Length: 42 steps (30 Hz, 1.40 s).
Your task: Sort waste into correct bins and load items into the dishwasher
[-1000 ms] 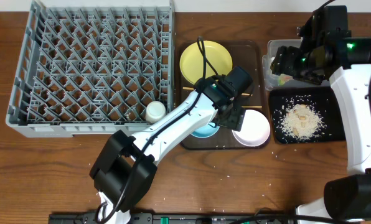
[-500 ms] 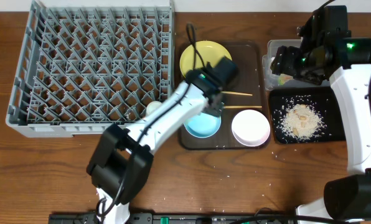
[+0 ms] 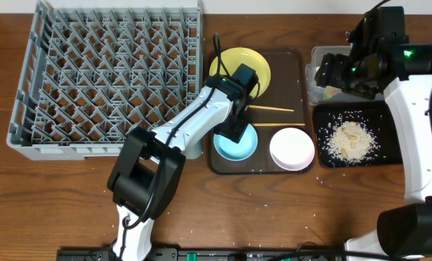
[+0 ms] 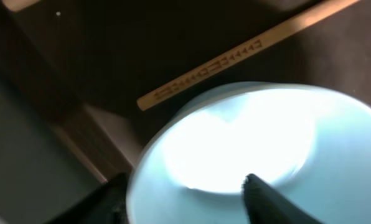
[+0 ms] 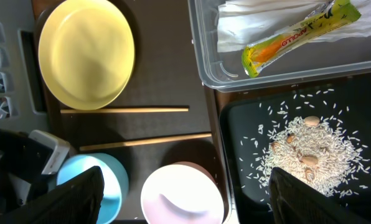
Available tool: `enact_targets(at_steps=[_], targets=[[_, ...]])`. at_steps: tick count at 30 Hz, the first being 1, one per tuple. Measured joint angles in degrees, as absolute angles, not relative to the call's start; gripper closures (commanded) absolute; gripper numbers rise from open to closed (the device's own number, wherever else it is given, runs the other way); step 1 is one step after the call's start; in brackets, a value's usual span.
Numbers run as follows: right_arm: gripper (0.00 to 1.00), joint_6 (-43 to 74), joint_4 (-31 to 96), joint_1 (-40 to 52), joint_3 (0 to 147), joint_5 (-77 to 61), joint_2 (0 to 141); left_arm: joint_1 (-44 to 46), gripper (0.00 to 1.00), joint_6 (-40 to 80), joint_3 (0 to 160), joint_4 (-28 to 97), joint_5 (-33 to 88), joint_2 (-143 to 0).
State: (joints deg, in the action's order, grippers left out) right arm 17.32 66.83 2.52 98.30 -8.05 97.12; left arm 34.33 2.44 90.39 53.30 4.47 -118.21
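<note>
1. Waste apparently sorted: snack wrapper (image 5: 297, 34) and napkin (image 5: 248, 18) in the clear tub (image 5: 204, 68), rice crumbs (image 5: 304, 155) on the black tray (image 5: 248, 186), both right of the brown serving tray (image 3: 288, 80).
2. Left to load into the dish rack (image 3: 107, 80): yellow plate (image 3: 263, 69), light-blue bowl (image 3: 238, 145), white bowl (image 3: 292, 148) and chopsticks (image 3: 274, 109), all on that tray.
3. Chopsticks flat, nearly parallel, ends toward rack and tub.
4. Left fingers (image 4: 266, 202) apart astride the light-blue bowl's rim; right fingers (image 5: 79, 202) apart, empty.

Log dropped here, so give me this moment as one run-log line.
left claw open, straddling light-blue bowl rim | right claw open, empty | wrapper in clear tub | crumbs in black tray
</note>
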Motion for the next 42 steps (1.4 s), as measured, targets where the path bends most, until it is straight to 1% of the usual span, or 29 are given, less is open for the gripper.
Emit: enact_targets(at_steps=[5,8,11,14,15,16,17,25,28,31,35,36,37,39,40,42], targets=[[0.17,17.3,66.8,2.5,98.3,-8.0,97.1,34.3,0.51,1.6,89.4,52.8,5.5,-118.2],[0.17,17.3,66.8,2.5,98.3,-8.0,97.1,34.3,0.59,1.5,87.5,52.3,5.9,-118.2],[0.17,17.3,66.8,2.5,98.3,-8.0,97.1,34.3,0.62,1.5,86.8,52.3,6.0,-118.9],[0.17,17.3,66.7,2.5,98.3,-7.9,97.1,34.3,0.72,1.5,86.7,52.3,6.1,-119.2],[0.17,17.3,66.6,2.5,98.3,-7.9,97.1,34.3,0.78,1.7,86.7,52.3,6.1,-119.2],[0.17,17.3,66.5,2.5,98.3,-7.9,97.1,34.3,0.86,1.7,86.7,52.3,6.1,-119.2],[0.17,17.3,66.4,2.5,98.3,-7.9,97.1,34.3,0.92,1.7,86.7,52.5,6.1,-119.2],[0.17,17.3,65.7,2.5,98.3,-7.9,97.1,34.3,0.93,1.7,87.5,54.1,6.5,-118.6],[0.17,17.3,65.6,2.5,98.3,-7.9,97.1,33.8,0.93,3.1,87.8,55.3,5.8,-114.2],[0.16,17.3,65.5,2.5,98.3,-7.9,97.1,32.4,0.93,4.9,88.3,54.6,1.6,-107.4],[0.13,17.3,65.5,2.5,98.3,-7.9,97.1,28.9,0.93,6.7,89.8,52.3,-8.4,-98.0],[0.11,17.3,65.5,2.5,98.3,-7.9,97.1,28.1,0.93,6.9,90.1,51.6,-10.7,-96.4],[0.06,17.3,65.5,2.5,98.3,-7.9,97.1,27.0,0.92,7.3,90.4,50.9,-12.9,-95.0],[0.01,17.2,65.6,2.5,98.3,-7.8,97.1,25.6,0.92,7.3,90.7,50.8,-13.8,-93.9],[0.01,17.2,65.7,2.5,98.3,-7.9,97.1,25.3,0.90,7.1,90.7,51.2,-12.8,-93.8],[0.01,17.1,66.1,2.5,98.3,-7.9,97.1,25.2,0.78,6.5,90.6,52.1,-9.0,-94.5]])
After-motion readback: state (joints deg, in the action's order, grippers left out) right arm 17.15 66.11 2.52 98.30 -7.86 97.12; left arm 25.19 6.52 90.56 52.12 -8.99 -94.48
